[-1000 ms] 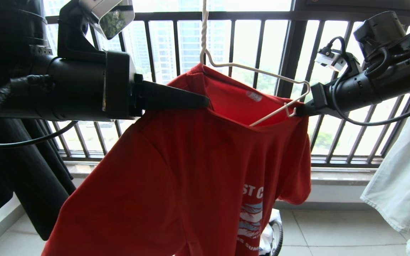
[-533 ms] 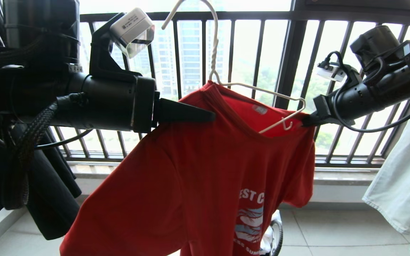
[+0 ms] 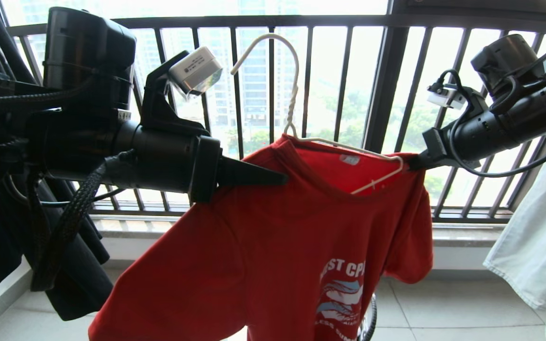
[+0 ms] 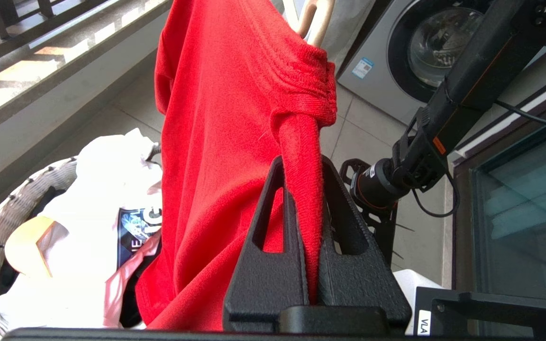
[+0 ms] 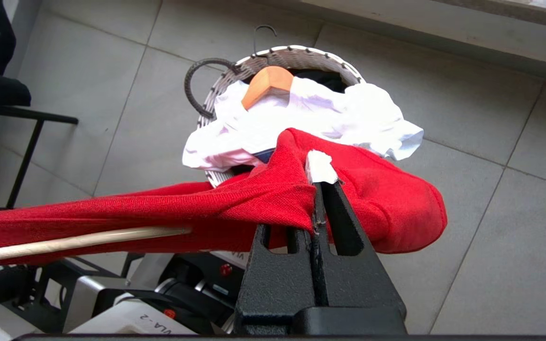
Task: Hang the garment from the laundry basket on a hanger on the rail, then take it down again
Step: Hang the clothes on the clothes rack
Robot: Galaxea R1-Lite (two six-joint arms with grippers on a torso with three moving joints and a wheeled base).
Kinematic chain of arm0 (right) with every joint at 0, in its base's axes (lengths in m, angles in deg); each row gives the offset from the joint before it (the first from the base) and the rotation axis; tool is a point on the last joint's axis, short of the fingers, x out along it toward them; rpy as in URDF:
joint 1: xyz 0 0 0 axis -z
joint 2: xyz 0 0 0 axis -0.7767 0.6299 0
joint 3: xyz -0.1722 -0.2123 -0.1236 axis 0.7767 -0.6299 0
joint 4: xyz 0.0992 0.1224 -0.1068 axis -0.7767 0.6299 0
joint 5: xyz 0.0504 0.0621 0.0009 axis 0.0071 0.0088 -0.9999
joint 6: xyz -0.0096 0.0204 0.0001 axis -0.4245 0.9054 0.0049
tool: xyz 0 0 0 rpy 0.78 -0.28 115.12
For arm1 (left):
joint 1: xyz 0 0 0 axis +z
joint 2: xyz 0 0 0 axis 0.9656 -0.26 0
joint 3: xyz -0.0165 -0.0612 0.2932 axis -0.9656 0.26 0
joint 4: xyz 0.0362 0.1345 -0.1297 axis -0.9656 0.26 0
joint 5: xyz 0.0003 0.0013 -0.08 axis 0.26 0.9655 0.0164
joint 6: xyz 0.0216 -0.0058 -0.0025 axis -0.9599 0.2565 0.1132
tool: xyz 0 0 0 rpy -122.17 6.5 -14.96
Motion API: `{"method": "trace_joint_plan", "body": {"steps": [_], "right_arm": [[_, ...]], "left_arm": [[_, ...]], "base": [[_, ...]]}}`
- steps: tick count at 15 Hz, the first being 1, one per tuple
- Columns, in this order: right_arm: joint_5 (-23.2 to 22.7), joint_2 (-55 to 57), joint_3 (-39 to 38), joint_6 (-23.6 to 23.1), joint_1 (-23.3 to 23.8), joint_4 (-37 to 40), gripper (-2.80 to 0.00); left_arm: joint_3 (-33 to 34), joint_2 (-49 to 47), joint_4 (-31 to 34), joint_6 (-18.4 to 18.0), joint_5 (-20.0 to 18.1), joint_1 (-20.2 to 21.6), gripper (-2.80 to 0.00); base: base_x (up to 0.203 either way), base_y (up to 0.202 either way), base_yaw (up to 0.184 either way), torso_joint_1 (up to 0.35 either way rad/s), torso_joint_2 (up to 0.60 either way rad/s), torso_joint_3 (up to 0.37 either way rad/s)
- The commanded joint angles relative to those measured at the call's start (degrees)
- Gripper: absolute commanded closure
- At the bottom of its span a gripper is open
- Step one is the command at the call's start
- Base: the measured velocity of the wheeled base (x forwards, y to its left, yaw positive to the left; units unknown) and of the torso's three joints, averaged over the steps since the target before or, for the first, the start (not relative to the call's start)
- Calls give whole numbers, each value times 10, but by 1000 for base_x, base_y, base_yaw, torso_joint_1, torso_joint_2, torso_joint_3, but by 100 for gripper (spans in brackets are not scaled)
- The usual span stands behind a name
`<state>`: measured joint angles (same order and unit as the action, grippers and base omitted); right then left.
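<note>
Two grippers hold the garment [image 3: 273, 255] between them, well above the floor in front of the barred window railing [image 3: 344, 21]; your left gripper [image 3: 280, 179] is pinched tight on a bunched fold of red cloth at one shoulder, as the left wrist view shows, and your right gripper [image 3: 413, 162] is clamped just as tight on the fabric at the other shoulder, beside the end of the hanger [image 3: 349, 151]; the hanger sits inside the neck opening with its twisted stem rising to a hook [image 3: 266, 45] that catches on nothing; no rail shows in any view, so judge the shirt and hanger as carried by your two arms alone; the laundry basket [image 5: 301, 53] stands on the tiles below, heaped with white clothing [image 5: 301, 118] and a wooden hanger [image 5: 268, 83]; the shirt is clearly out of the basket and threaded on its hanger; whether you are on the way up to the rail or down from it cannot be told from here; either way, some of the task is left.
</note>
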<state>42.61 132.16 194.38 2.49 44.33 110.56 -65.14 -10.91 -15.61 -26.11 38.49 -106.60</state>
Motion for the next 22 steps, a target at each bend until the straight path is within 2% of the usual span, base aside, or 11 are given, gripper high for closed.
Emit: {"method": "trace_joint_plan", "body": {"steps": [1,2,5,6,11,16,22], "right_arm": [[-2,-5,0,0,0,3,0],[-2,-5,0,0,0,3,0],[-2,-8,0,0,-1,5,0],[-2,-9,0,0,-1,4,0],[-3,-12,0,1,-9,1,0],[-3,-14,0,7,-42,-7,0],[32,-29,-1,4,-76,-27,0]], "left_arm": [[0,-14,7,-8,-2,-5,0],[-1,-18,6,-9,1,-5,0],[-10,-39,3,-10,53,-10,0],[-12,-44,3,-10,57,-10,0],[-16,-52,2,-10,59,-15,0],[-17,-67,1,-10,58,-23,0],[-17,-70,1,-7,54,-27,0]], "base": [[0,0,0,0,0,0],[0,0,0,0,0,0],[0,0,0,0,0,0],[0,0,0,0,0,0],[0,0,0,0,0,0],[0,0,0,0,0,0],[0,0,0,0,0,0]]}}
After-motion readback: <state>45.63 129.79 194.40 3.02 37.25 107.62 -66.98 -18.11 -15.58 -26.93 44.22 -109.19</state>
